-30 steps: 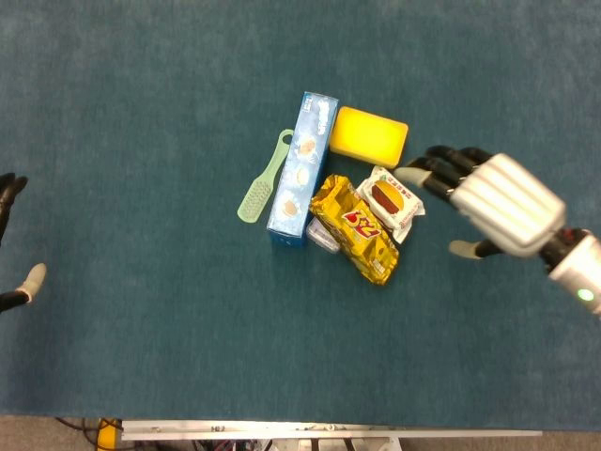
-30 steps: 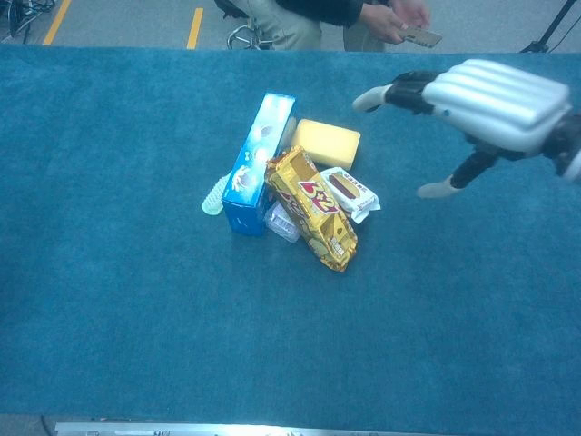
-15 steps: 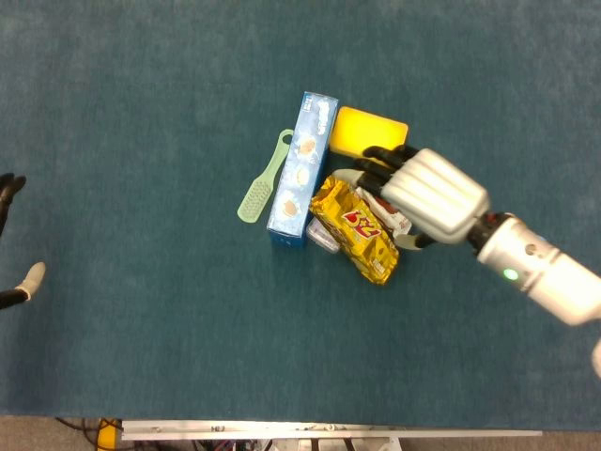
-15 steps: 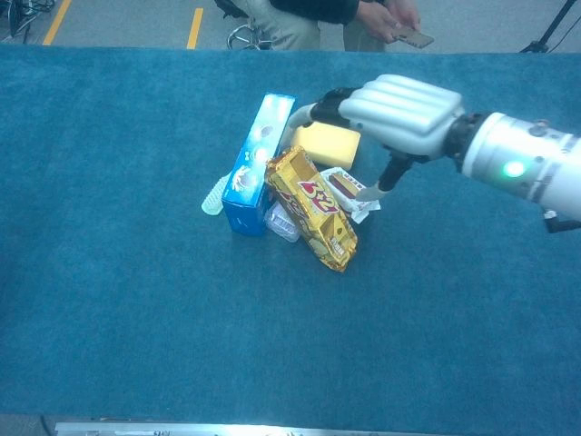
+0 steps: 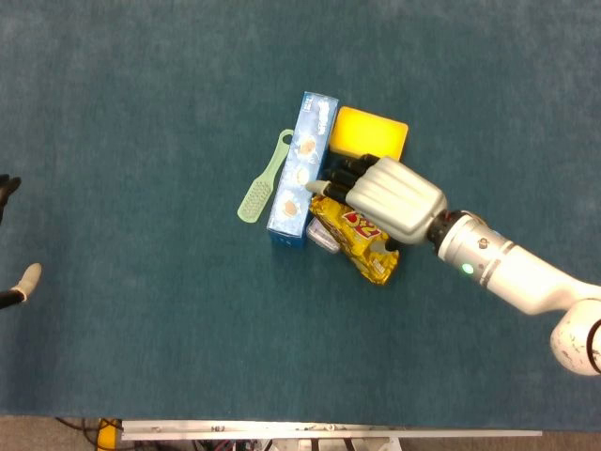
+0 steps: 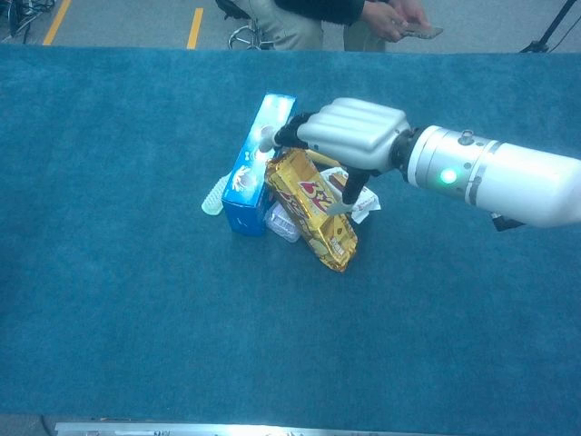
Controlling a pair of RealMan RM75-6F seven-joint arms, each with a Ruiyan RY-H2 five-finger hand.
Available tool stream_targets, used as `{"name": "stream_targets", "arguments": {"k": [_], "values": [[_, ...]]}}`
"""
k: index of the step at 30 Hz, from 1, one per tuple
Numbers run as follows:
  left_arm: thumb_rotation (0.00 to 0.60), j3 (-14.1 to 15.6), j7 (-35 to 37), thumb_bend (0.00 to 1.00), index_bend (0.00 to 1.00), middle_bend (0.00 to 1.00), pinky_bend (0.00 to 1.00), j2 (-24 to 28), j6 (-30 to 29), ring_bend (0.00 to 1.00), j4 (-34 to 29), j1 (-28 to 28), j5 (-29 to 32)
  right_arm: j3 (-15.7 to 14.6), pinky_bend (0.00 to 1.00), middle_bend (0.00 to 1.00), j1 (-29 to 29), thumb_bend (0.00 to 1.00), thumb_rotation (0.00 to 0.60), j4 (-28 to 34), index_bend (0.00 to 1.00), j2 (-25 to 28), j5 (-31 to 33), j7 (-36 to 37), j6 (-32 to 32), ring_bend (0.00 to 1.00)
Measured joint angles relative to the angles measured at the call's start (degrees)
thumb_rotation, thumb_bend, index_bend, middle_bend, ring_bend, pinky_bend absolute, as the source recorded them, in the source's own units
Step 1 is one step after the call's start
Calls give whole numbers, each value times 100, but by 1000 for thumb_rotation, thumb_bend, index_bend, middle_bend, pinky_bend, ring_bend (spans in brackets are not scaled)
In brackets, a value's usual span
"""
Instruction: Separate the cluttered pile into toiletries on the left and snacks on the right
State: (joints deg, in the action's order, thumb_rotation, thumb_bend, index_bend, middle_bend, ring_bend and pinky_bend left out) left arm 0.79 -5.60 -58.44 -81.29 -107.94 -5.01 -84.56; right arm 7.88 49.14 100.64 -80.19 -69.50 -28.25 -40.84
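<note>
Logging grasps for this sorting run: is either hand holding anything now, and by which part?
No: the right hand is over the yellow snack bag, still open and not gripping it. The left hand holds nothing.

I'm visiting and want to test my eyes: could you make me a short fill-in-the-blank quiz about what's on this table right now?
1. The right robot hand hovers over the ____ snack bag.
2. The tall box standing in the pile is ____ in colour.
3. The green brush lies on the box's ____ side in the head view.
4. The table is covered in ____ cloth.

Missing words: yellow; blue; left; blue
</note>
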Motion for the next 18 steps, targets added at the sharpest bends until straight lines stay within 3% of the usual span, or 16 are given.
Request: {"name": "stream_targets", "arguments": {"k": [8, 18], "values": [[600, 25, 64, 264, 77, 93, 85, -13, 8, 39, 40, 23, -17, -425, 295, 205, -186, 0, 600, 142, 150, 265, -112, -14, -242, 148], [600, 33, 94, 264, 80, 93, 85, -46, 27, 39, 47, 17, -50, -1076, 296, 205, -848, 0, 600, 377, 150, 1058, -590, 217, -858, 148]]}}
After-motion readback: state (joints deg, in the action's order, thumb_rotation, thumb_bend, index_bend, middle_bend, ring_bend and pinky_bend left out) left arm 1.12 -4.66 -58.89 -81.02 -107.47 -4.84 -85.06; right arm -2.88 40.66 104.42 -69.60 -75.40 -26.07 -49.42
